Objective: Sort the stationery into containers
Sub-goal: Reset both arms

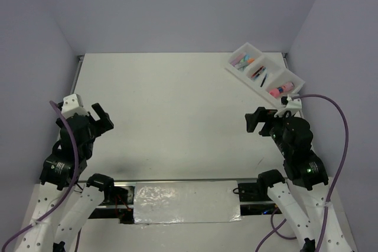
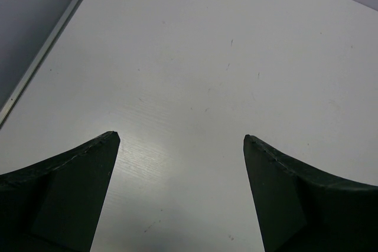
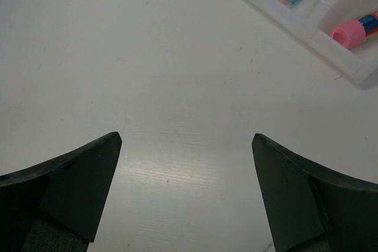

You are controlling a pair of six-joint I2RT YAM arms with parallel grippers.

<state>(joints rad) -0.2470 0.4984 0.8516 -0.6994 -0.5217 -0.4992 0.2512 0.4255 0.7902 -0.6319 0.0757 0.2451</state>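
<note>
**benchrat:** So where are we at with the pens? All the stationery we can spot sits in the white tray (image 1: 239, 77), which lies at an angle in the far right corner of the table (image 1: 171, 98). The farthest compartment has the short highlighters (image 1: 245, 61) bunched together. We make out purple, orange and light blue; the rest is too small to call. The middle one holds the thin pens (image 1: 258, 74), red and blue side by side. The nearest compartment has the fat pink marker (image 1: 282, 90) lying on its own.

**yam_fan:** Yep, same from our side. As for the hands, we see the left gripper (image 1: 101, 117) hanging over the left side of the table, fingers spread wide and holding nothing. Its wrist camera shows just white tabletop in the gap. The right gripper (image 1: 253, 121) is spread just as wide and empty too. It sits near the tray's near end but apart from it, fingers aimed toward the middle of the table.

**benchrat:** Agreed. From the right wrist we catch the tray up in the top right corner. The marker's pink end and the pens peek in, well off to the side of the fingers.
</note>
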